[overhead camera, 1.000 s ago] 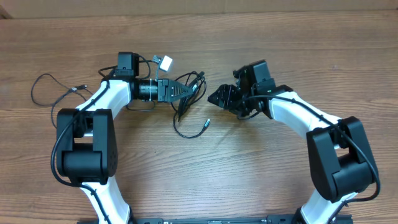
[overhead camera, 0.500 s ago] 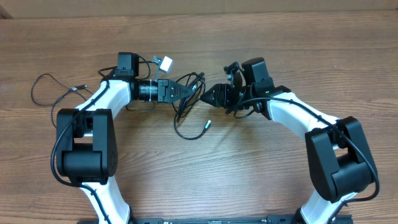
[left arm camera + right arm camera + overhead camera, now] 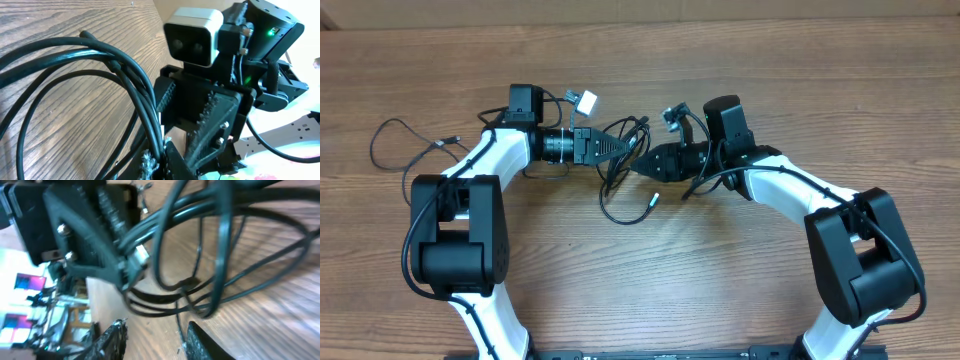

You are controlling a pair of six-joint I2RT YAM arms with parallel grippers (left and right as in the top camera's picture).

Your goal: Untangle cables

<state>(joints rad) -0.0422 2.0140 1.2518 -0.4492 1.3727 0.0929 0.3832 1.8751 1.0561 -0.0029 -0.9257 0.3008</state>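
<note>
A bundle of thin black cables point(image 3: 616, 172) hangs looped above the table's middle, one plug end point(image 3: 653, 198) trailing toward the front. My left gripper point(image 3: 632, 146) points right and is shut on several strands of that bundle point(image 3: 75, 60), which pass between its jaws point(image 3: 162, 160). My right gripper point(image 3: 639, 168) points left, its tip right at the bundle's right side. In the right wrist view its fingers point(image 3: 110, 339) stand apart, the loops point(image 3: 210, 250) hang just ahead, and one thin strand runs down between the fingers. A separate thin cable point(image 3: 395, 140) lies at the far left.
A white camera point(image 3: 585, 99) on a black bracket sits behind the left wrist. The two grippers face each other almost tip to tip; the right gripper and its camera point(image 3: 192, 37) take up the right part of the left wrist view. Bare wooden table point(image 3: 720, 280) stretches in front.
The right gripper has moved left, from well clear of the bundle up to its right side, and its jaws have narrowed. The left gripper and the cables it holds have stayed put.
</note>
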